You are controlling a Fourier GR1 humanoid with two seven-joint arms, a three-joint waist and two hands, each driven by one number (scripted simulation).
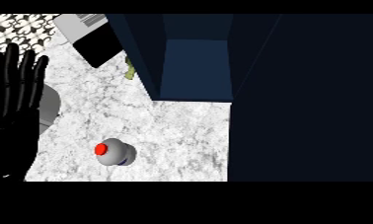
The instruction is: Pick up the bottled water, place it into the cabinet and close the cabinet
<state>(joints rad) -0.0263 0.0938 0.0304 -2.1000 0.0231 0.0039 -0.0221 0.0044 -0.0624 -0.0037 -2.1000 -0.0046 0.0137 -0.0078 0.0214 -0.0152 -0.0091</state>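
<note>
Bottled water (114, 151) stands upright on the marble bench (182, 129), near its front edge, red cap up, untouched. Likely light and rigid, smooth-sided and perhaps slippery; narrow base, so it could tip if nudged. Best taken round the body below the cap, from the side. Left hand (20, 90) at the view's left edge, fingers straight and up, holding nothing, resting well apart from the bottle. Right hand not seen. Beyond: cabinet (195, 67) open, dark blue interior facing the bench, door (302, 94) swung wide at right. Farther left, a dark flat appliance (94, 40).
</note>
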